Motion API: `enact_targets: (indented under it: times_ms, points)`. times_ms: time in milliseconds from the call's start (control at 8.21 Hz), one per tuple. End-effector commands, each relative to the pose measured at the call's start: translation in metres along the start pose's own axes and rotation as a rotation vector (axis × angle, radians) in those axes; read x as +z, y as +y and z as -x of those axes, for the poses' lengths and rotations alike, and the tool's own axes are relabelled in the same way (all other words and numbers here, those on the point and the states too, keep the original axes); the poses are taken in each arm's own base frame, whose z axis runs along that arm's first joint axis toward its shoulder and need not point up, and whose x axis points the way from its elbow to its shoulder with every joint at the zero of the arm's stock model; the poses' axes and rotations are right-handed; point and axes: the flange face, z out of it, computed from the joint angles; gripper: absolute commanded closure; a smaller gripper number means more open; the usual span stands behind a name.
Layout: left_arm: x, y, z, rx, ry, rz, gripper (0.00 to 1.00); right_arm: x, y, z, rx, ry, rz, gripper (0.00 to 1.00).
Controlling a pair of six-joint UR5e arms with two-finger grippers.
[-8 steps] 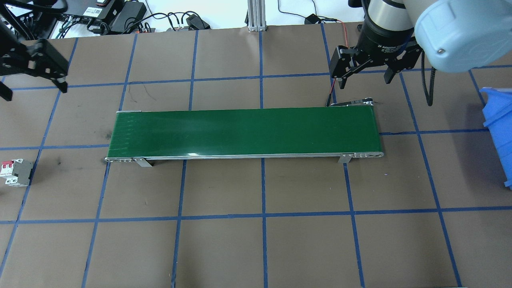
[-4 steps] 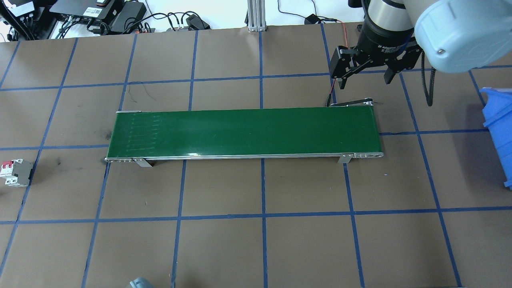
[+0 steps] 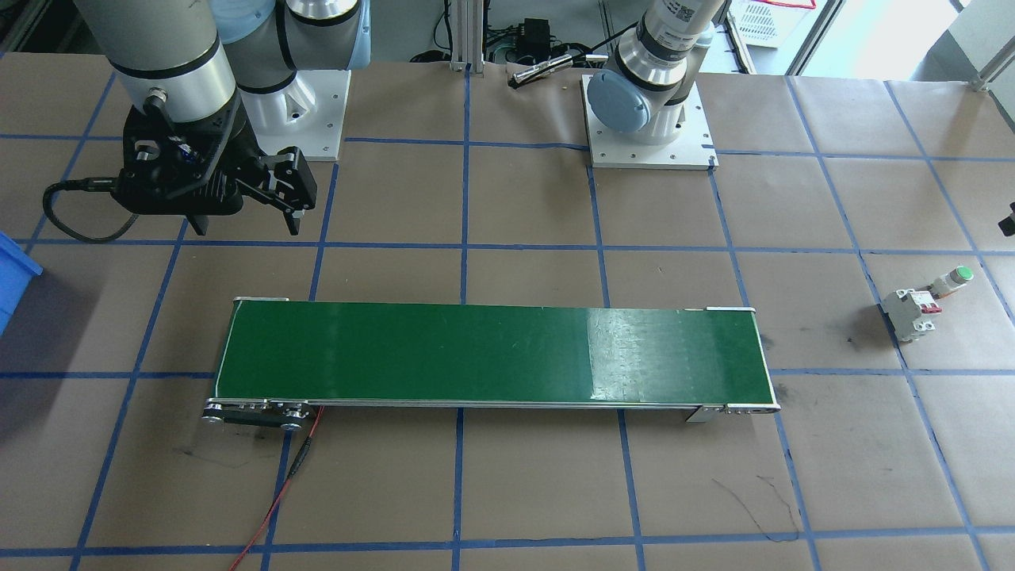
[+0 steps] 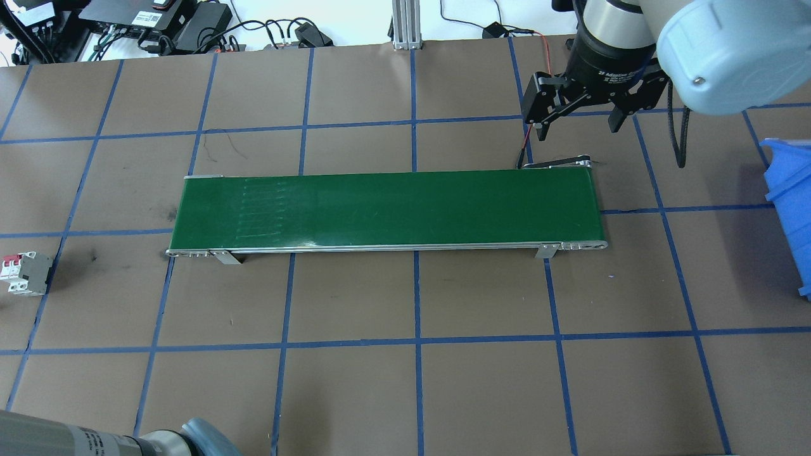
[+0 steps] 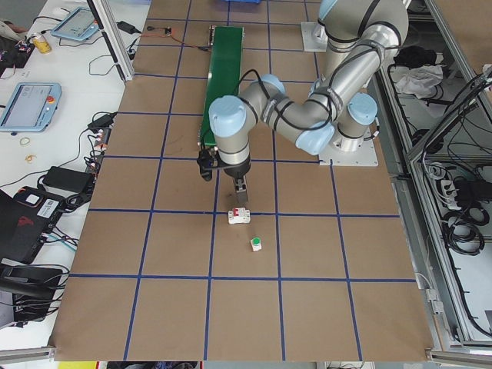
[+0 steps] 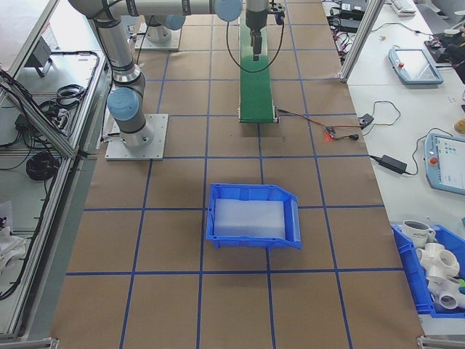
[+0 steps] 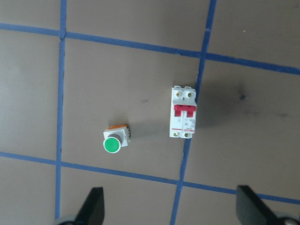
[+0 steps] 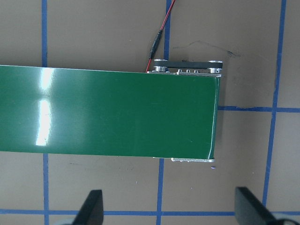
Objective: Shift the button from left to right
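Left gripper [image 7: 169,208] now above one button [image 7: 114,142].

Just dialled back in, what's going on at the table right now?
Nothing is gripped yet. The left gripper hangs open above the small green-capped push-button and the white circuit breaker with red levers, which lie side by side, apart, on the brown paper-covered table. The right gripper waits open beside the far end of the long green conveyor belt, which carries nothing. A blue plastic bin sits empty on the robot's right.
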Motion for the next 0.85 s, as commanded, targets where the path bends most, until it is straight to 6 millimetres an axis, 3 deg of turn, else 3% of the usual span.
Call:
enact_targets:
  times_ms: [0,244,365,609,731]
  points:
    - [0.068,-0.024,0.062,0.077,-0.041,-0.043,0.00,0.000,0.000,0.000,0.000,0.000,0.001,0.00]
    - [0.083,-0.025,0.063,0.077,-0.024,-0.023,0.00,0.000,0.000,0.000,0.000,0.000,0.000,0.00]
    - [0.103,-0.028,0.064,0.078,0.000,0.000,0.00,0.000,0.000,0.000,0.000,0.000,0.001,0.00]
    - [0.130,-0.020,0.088,0.050,0.029,0.023,0.00,0.001,0.000,0.000,0.000,0.000,0.001,0.00]
    - [0.134,-0.018,0.095,0.043,0.024,0.018,0.00,0.003,0.001,0.000,0.000,0.000,0.006,0.00]
